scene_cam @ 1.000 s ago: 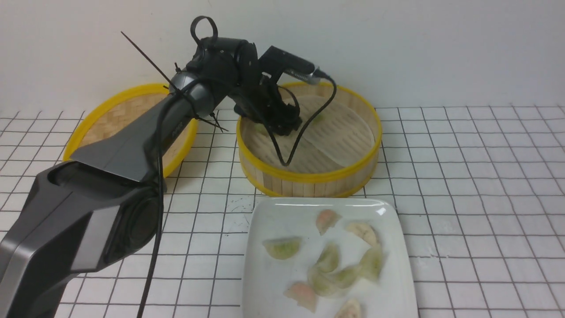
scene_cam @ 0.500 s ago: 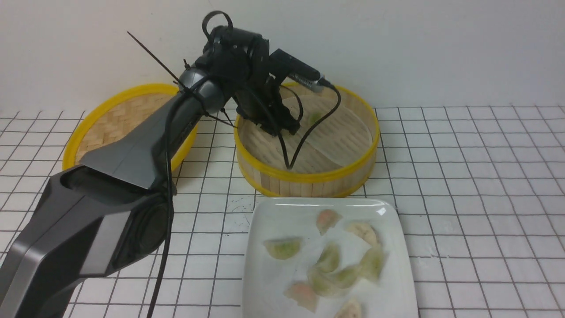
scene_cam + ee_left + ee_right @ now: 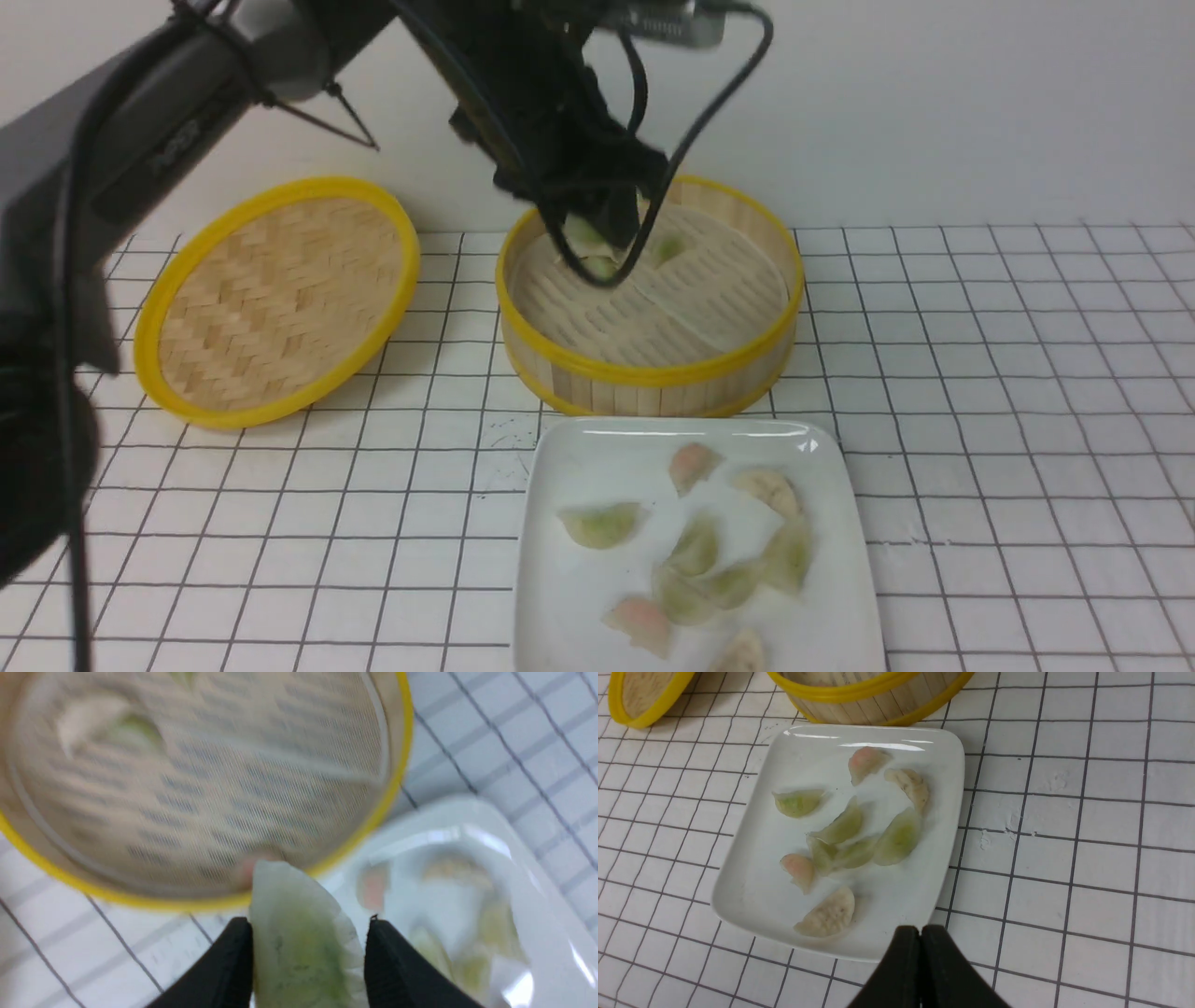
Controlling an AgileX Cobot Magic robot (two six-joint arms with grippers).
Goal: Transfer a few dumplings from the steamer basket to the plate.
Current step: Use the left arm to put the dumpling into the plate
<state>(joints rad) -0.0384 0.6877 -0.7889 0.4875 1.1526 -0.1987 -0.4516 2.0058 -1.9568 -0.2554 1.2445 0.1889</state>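
Observation:
My left gripper (image 3: pixel 599 233) hangs over the back of the steamer basket (image 3: pixel 653 377), shut on a pale green dumpling (image 3: pixel 303 942), which also shows as the held dumpling (image 3: pixel 590 252) from the front. Another green dumpling (image 3: pixel 668 248) lies on the basket's liner. The white plate (image 3: pixel 571 607) in front of the basket carries several dumplings (image 3: pixel 599 525), green, pinkish and cream. In the right wrist view my right gripper (image 3: pixel 920 931) is shut and empty, just over the plate's rim (image 3: pixel 756 882). The front view does not show the right arm.
The shallow woven lid (image 3: pixel 275 299) with its yellow rim lies to the left of the basket. The left arm's black cable (image 3: pixel 672 168) loops down in front of the basket's inside. White gridded table surface (image 3: pixel 1008 448) extends to the right.
The left gripper has closed on a green dumpling in the basket and lifted it. The arm has swung up high, uncovering the lid. The right gripper has stayed shut.

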